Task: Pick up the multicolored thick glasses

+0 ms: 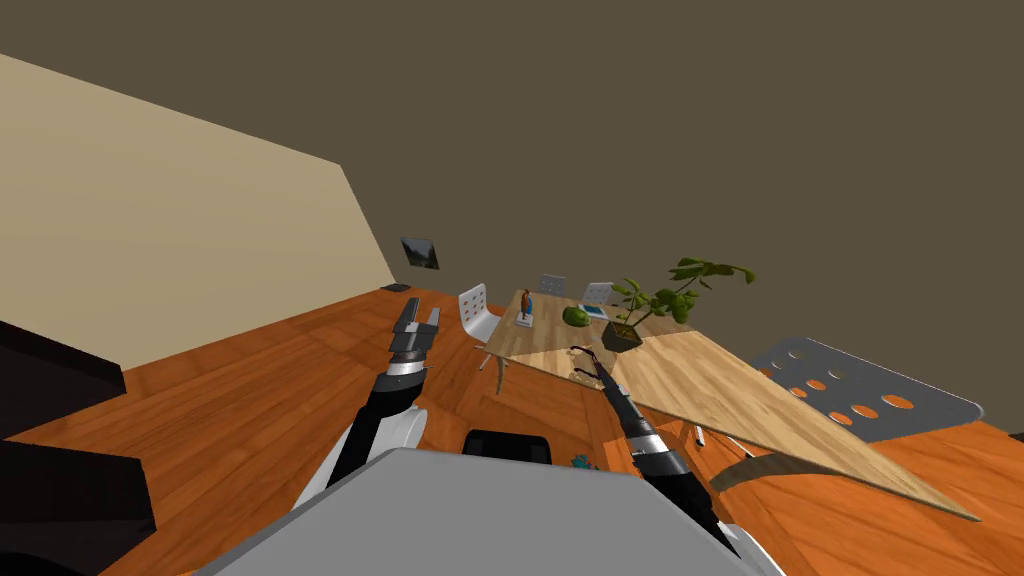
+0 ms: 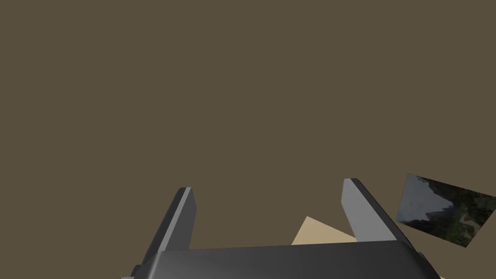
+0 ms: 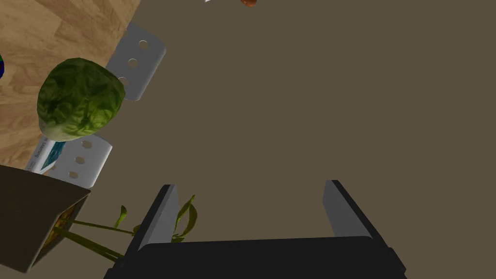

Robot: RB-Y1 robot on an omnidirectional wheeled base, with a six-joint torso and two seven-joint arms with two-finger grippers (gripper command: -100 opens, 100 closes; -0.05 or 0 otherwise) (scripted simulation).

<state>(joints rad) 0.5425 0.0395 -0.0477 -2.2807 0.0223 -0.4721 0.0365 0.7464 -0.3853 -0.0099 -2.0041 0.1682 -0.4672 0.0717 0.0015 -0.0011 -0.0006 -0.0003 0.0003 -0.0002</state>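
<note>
My right gripper (image 1: 587, 354) reaches over the near edge of the wooden table (image 1: 700, 390) and stands open with nothing between its fingers (image 3: 162, 215). Just beside it on the tabletop lies a small patterned thing (image 1: 580, 377), too small to identify. In the right wrist view a blue-green sliver (image 3: 1, 65) shows on the table, off to the side of the gripper (image 3: 252, 206). I cannot tell which of these is the glasses. My left gripper (image 1: 417, 326) is raised over the floor left of the table, open and empty (image 2: 269, 213).
On the table stand a green leafy ball (image 1: 575, 316), a potted plant (image 1: 622, 335), a book (image 1: 596, 311) and a small figurine (image 1: 525, 303). White perforated chairs (image 1: 478, 312) stand at the left and far sides, and a grey one (image 1: 860, 395) at the right. A small teal thing (image 1: 583, 462) lies low near me.
</note>
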